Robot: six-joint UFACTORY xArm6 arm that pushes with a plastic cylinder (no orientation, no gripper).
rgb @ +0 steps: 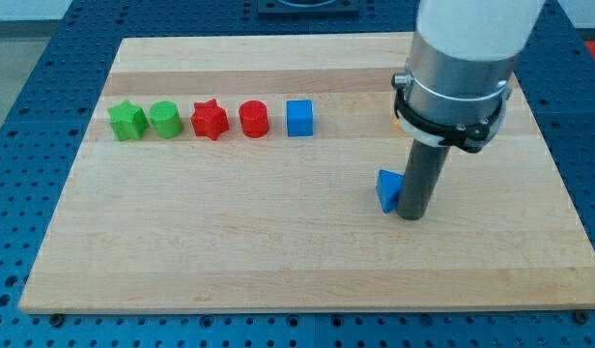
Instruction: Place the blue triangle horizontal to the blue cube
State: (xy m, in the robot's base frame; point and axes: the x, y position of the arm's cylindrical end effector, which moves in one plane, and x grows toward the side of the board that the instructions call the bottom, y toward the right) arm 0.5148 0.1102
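My tip (410,217) touches the blue triangle (386,189) on its right, near side; there is no pincer, only a rod. The triangle lies right of and nearer than the blue cube (298,118). Push far-left, slowly, keeping contact centred. Its long axis looks near-to-far, though I cannot be sure.

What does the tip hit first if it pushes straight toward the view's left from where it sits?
The blue triangle: it lies right against the left side of my tip, apparently touching. Past it the board looks free along that line; the row of blocks sits nearer the view's top.
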